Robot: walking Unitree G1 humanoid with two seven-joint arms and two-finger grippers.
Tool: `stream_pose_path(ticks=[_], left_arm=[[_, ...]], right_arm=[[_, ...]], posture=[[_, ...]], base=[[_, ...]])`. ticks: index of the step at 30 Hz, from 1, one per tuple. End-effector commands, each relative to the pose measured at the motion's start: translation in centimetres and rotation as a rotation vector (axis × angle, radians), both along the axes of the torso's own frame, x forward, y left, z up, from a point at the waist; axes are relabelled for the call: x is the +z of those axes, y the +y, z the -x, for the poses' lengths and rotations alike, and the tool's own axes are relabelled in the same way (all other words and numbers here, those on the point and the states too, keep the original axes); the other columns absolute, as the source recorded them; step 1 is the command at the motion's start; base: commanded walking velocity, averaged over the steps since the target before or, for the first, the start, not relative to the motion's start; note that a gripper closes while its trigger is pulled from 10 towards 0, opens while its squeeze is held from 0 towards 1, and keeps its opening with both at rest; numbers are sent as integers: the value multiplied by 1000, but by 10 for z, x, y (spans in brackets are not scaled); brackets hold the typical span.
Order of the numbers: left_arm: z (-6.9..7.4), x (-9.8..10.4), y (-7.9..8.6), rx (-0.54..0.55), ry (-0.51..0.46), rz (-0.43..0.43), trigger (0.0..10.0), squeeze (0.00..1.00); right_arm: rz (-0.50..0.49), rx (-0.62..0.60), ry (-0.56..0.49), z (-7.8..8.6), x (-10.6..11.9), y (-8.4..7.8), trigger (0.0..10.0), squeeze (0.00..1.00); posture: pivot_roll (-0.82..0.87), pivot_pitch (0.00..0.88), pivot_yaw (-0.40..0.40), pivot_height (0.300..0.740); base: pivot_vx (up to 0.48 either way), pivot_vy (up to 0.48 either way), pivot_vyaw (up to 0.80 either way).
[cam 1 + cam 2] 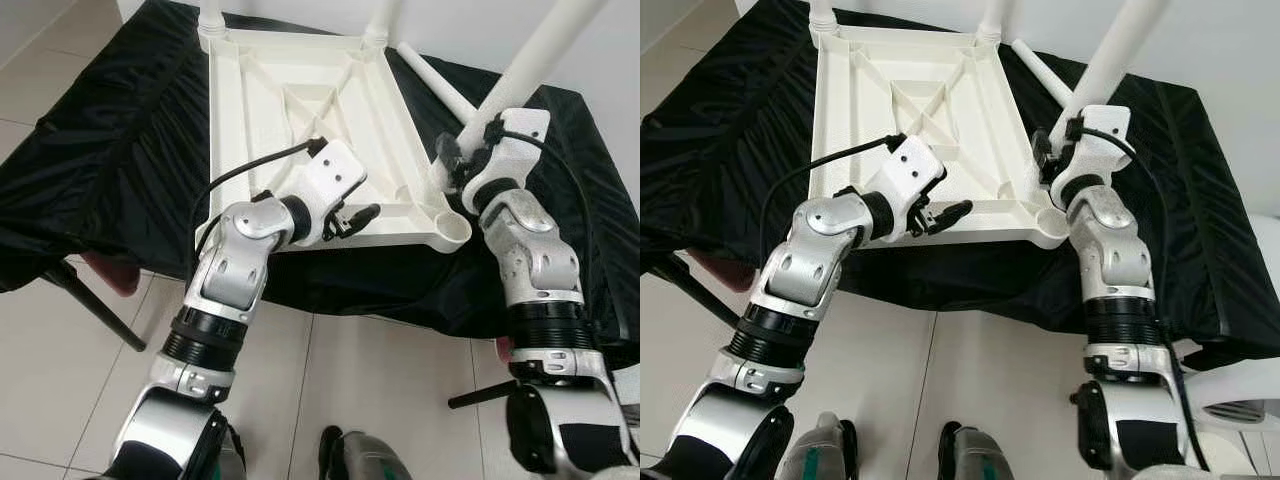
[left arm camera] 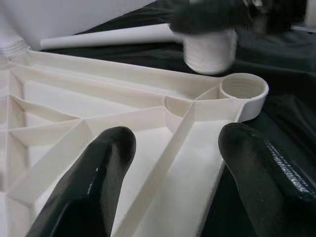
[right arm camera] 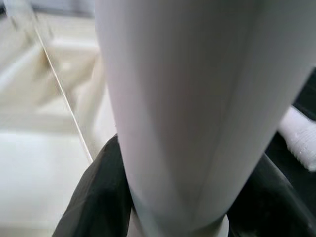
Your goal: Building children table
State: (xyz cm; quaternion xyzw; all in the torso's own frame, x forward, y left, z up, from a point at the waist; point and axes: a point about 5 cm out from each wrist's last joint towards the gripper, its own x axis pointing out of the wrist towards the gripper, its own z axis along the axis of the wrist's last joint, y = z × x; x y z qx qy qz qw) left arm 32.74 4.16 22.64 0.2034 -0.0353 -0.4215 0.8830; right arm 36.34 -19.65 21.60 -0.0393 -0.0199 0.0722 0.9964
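A white plastic table top lies upside down on a black cloth, ribs facing up. Two white legs stand in its far corners. The near right corner socket is empty. My right gripper is shut on a third white leg, which tilts up to the right. The leg's threaded end hangs just above and beside that socket. My left gripper is open, its fingers straddling the top's near rim. Another loose leg lies on the cloth behind.
The black cloth covers a low table that drops off at its near edge. A dark stand leg and a reddish object sit beneath it on the left. A white plastic piece is on the tiled floor at right.
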Motion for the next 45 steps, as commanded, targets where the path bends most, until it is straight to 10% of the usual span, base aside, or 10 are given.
stream_pose_path(ticks=[1, 26, 45], left_arm=[[-7, 10, 3, 112, -60, 49, 10000, 0], [31, 90, -67, -421, -82, 317, 10000, 0], [22, 86, -75, -365, -46, 288, 10000, 0]], right_arm=[[50, 19, 32, -1, -4, -5, 10000, 0], [135, 483, 15, 19, -13, 8, 10000, 0], [103, 417, -9, 14, -13, 1, 10000, 0]], posture=[[61, 75, -105, 740], [73, 26, -121, 740], [69, 32, -106, 740]], base=[[0, 0, 0], [0, 0, 0], [0, 0, 0]])
